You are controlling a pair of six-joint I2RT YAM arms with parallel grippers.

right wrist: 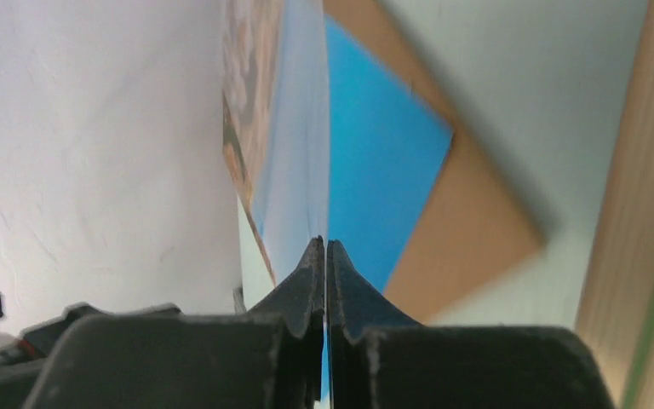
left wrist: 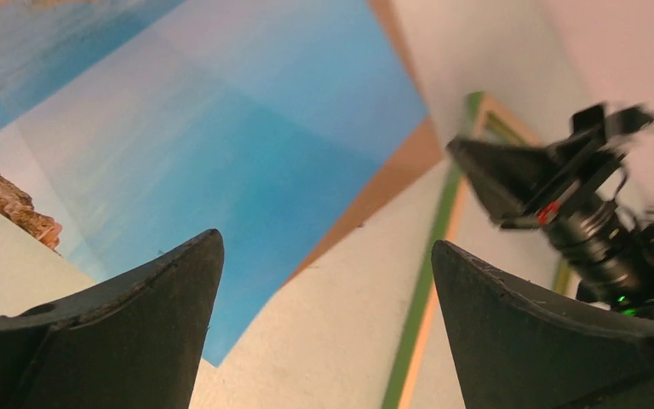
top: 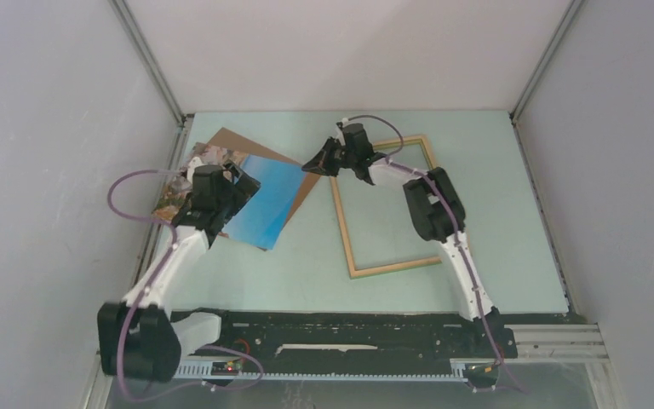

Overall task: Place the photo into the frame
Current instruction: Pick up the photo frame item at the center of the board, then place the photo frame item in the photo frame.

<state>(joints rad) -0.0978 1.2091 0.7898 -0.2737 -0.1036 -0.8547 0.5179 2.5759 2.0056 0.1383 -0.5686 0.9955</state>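
left claw [left wrist: 325, 242] wide apart, high over photo [top: 268, 200] at table [top: 306, 260] left. photo lies on brown board [top: 230, 141]. frame [top: 392, 266] flat to its right, wood side up. farther, right claw [right wrist: 325, 244] pinched together above photo's right corner.

Tabletop [top: 511, 213]: pale green, centre. Walls [top: 341, 51]: plain white, top and both sides. Metal corner posts [top: 150, 55]: upper left, upper right.
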